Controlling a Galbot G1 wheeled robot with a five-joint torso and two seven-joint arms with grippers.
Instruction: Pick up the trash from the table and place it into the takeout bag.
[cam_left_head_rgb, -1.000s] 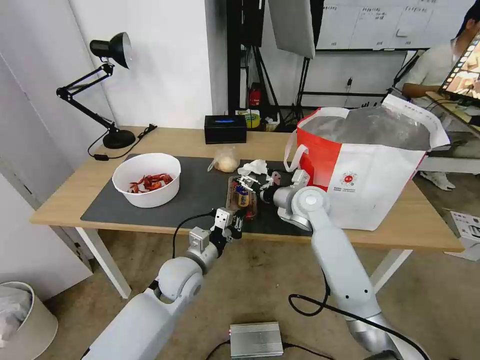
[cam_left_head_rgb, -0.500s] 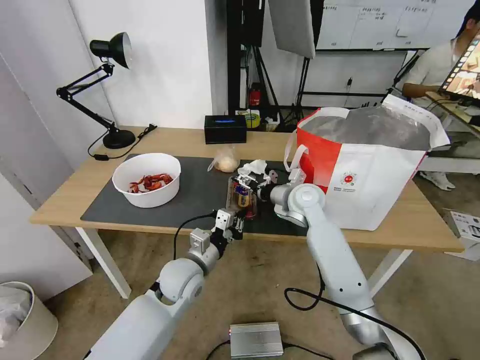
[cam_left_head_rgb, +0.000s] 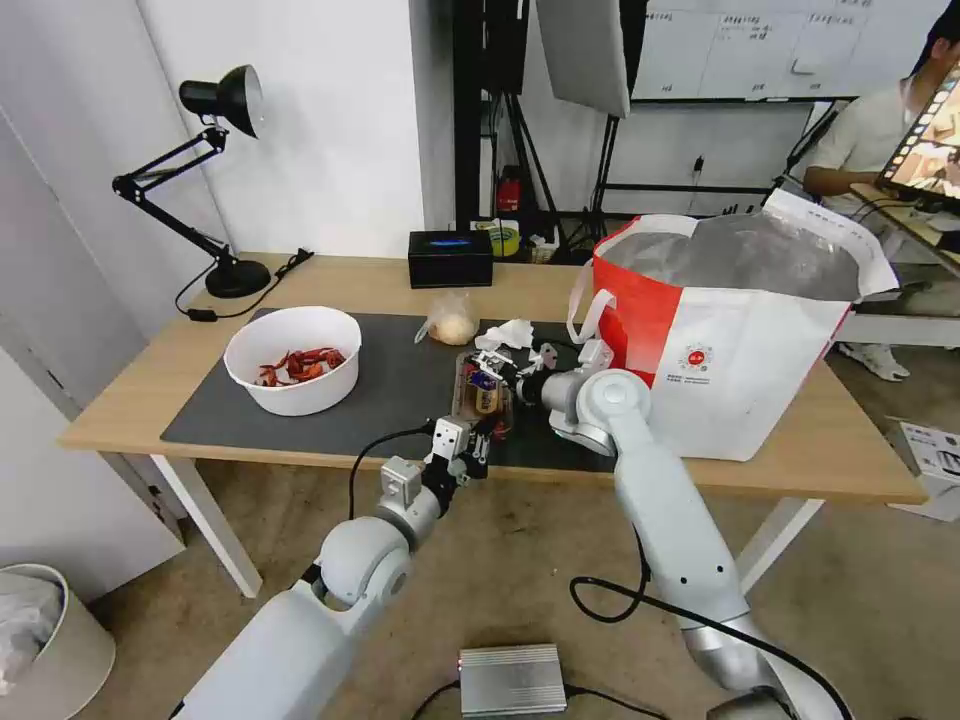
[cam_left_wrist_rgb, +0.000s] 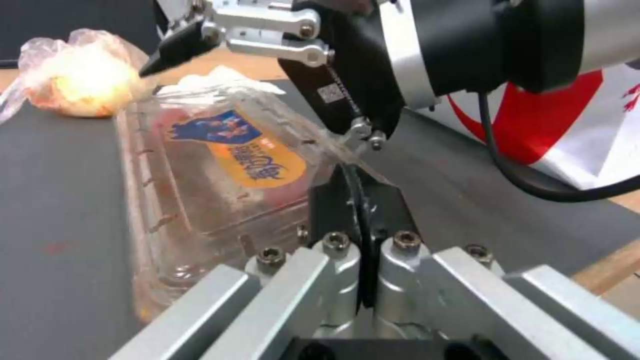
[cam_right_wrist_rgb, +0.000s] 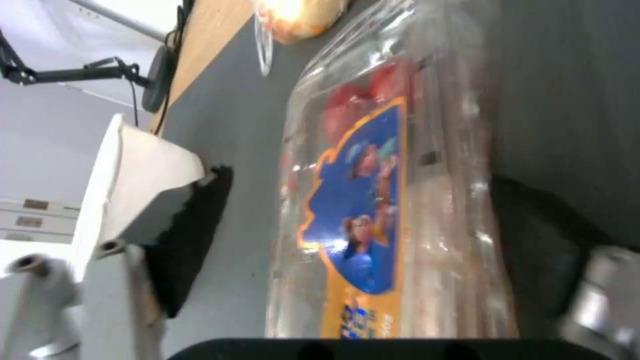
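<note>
Since a second ago the right gripper (cam_left_head_rgb: 497, 372) has slid left over the plastic tray (cam_left_head_rgb: 485, 392) on the table's (cam_left_head_rgb: 130, 400) mat, fingers spread. Head view: left gripper (cam_left_head_rgb: 478, 441) at the tray's near end. Left wrist view: its fingers (cam_left_wrist_rgb: 360, 210) pinch the tray's (cam_left_wrist_rgb: 220, 175) edge. Right wrist view: spread fingers (cam_right_wrist_rgb: 193, 235) straddle the tray (cam_right_wrist_rgb: 373, 200).

A: The head view is bright and even, with soft shadows on the mat (cam_left_head_rgb: 390, 400) and straight lines bending near the edges.

B: Both wrist views are softer. The small bag (cam_left_wrist_rgb: 73, 75) glares white, the tray (cam_right_wrist_rgb: 380, 200) shows blurred reflections, and the near metal parts sit out of focus.
</note>
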